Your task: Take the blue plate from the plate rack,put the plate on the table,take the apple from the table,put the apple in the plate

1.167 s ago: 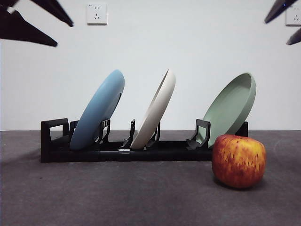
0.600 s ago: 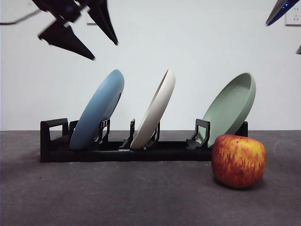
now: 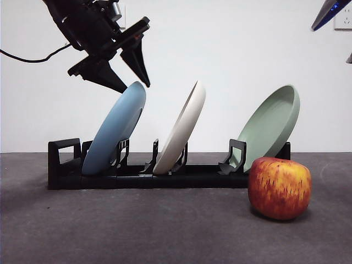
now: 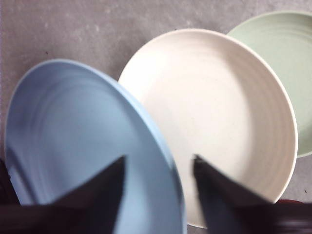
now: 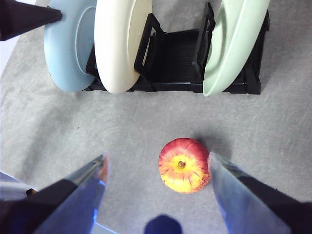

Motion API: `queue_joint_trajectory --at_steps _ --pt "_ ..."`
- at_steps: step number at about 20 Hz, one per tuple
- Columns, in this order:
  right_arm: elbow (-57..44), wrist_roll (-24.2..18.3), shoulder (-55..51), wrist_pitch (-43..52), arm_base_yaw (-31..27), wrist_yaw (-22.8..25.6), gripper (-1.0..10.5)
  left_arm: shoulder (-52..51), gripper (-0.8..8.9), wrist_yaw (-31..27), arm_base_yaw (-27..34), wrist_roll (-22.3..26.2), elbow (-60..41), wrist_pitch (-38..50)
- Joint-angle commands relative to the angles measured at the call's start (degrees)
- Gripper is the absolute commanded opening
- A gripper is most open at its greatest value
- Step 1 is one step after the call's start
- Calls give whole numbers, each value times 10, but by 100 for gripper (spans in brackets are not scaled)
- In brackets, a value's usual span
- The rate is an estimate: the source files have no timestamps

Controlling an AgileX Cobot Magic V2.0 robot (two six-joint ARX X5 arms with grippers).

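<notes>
The blue plate (image 3: 114,130) leans in the left slot of the black plate rack (image 3: 148,175). My left gripper (image 3: 136,85) hangs open right above the plate's top rim, one jaw on each side of the edge (image 4: 161,161), not closed on it. The apple (image 3: 279,188), red with yellow streaks, rests on the grey table (image 3: 137,231) in front of the rack's right end. My right gripper (image 5: 156,163) waits high above the apple (image 5: 183,165), open, and shows only as a dark tip in the front view's top right corner.
A cream-white plate (image 3: 180,127) stands in the middle slot and a sage-green plate (image 3: 269,127) in the right one, close behind the apple. A bare stretch of table lies in front of the rack, left of the apple. A white wall rises behind.
The left gripper has come down and to the right from the top left corner to just above the blue plate's rim. Plates, apple and right arm have not moved.
</notes>
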Motion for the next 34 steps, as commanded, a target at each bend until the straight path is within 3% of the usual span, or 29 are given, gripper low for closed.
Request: queue_joint_trajectory --at_steps 1,5,8,16,21,24,28,31,34 --pt "2 -5 0 1 0 2 347 1 -8 8 -2 8 0 0" --pt "2 -5 0 1 0 2 347 -5 -8 51 -2 12 5 -8" --pt "2 -6 0 1 0 2 347 -22 -8 52 -9 28 36 -51" --pt "2 -12 0 1 0 5 347 -174 -8 46 -66 151 115 -234" --pt "2 -11 0 1 0 49 347 -279 -8 -26 -152 175 115 -381" --pt "2 -11 0 1 -1 49 347 -300 -8 -113 -229 164 96 -424" --pt "2 -12 0 1 -1 49 347 -303 -8 -191 -319 109 21 -413" --pt "2 -12 0 1 -1 49 347 -303 -8 -252 -372 63 -70 -354" --pt "2 -11 0 1 -1 49 347 -301 -8 -257 -397 45 -175 -255"
